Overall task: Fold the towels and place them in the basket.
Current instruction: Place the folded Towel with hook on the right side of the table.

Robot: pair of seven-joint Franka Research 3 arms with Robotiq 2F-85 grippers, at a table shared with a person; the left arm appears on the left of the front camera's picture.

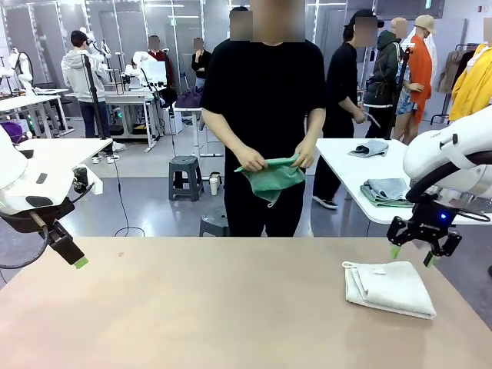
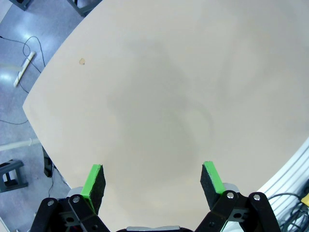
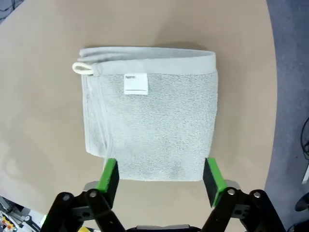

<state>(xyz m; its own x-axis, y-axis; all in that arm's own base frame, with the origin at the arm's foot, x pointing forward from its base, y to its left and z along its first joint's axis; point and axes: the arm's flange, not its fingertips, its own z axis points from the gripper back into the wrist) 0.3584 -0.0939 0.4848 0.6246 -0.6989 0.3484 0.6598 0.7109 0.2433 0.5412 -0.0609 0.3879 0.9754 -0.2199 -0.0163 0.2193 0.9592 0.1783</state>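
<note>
A folded cream-white towel [image 1: 388,286] lies flat on the table at the right, loop and white label on top [image 3: 152,116]. My right gripper [image 1: 411,257] hovers just above its far edge, open, with nothing between the green pads [image 3: 161,175]. A person across the table holds a green towel [image 1: 270,178] in both hands at waist height. At the left table edge my left gripper [image 1: 71,255] hangs open over bare tabletop [image 2: 153,182]. The basket is out of view.
The tan table [image 1: 200,307] stretches between the arms, with its rounded left edge [image 2: 36,96] near my left gripper. Behind the person stand a white table with folded cloths [image 1: 384,190] and a stool [image 1: 185,176].
</note>
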